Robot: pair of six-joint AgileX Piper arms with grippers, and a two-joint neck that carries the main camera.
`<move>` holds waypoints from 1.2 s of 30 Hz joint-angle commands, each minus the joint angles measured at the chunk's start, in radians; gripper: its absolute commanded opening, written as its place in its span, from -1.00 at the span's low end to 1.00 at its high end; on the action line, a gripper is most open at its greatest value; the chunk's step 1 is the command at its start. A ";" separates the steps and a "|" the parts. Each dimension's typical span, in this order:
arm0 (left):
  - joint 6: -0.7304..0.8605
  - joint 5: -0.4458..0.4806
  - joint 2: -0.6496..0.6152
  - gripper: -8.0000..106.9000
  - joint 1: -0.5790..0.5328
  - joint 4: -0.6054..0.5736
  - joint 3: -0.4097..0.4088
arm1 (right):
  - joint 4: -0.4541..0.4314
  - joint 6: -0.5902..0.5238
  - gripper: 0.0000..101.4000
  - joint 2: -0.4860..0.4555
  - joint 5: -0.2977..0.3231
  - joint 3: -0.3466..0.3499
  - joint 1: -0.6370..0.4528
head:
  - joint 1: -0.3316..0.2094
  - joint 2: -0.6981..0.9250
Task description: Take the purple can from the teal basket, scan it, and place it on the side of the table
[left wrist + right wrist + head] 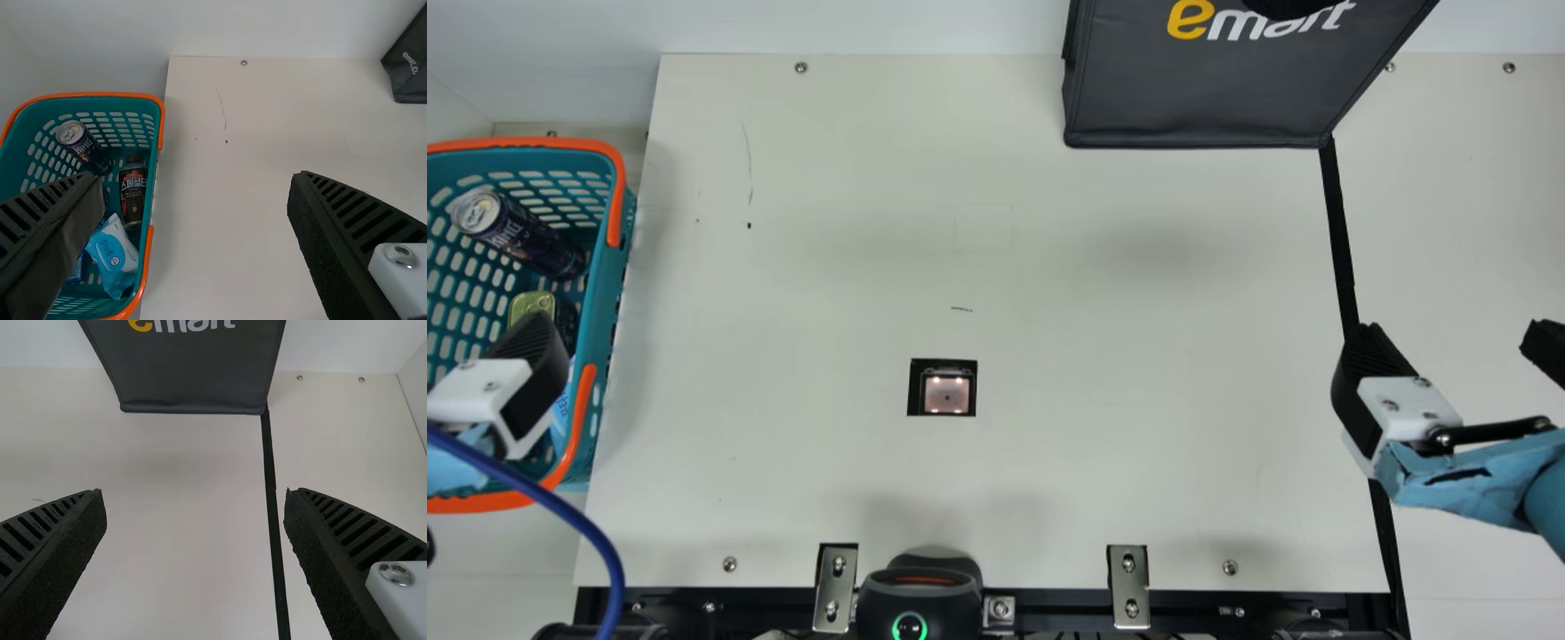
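Note:
The dark purple can (520, 236) leans in the far part of the teal basket (609, 302) at the main view's left, silver top raised. My left gripper (534, 356) is over the basket's nearer part, apart from the can. From the left wrist, the can (85, 148) lies beyond one finger of the left gripper (193, 179), which is open and holds nothing. A square scanner window (947, 394) is set into the table (827, 267). My right gripper (1454, 333) hangs over the table's right side; its own wrist view shows the right gripper (195, 493) open, nothing between its fingers.
Also in the basket are a dark bottle (133, 190), a blue-and-white packet (115, 257) and a tin with a gold-green lid (532, 305). A black bag (1200, 98) stands at the far edge. A black scanner unit (920, 600) and metal brackets line the near edge.

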 commanded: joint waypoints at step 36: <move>0.000 0.000 0.000 0.71 0.000 0.000 0.000 | 0.000 0.000 0.87 0.000 0.000 0.000 0.000 | -0.029 0.352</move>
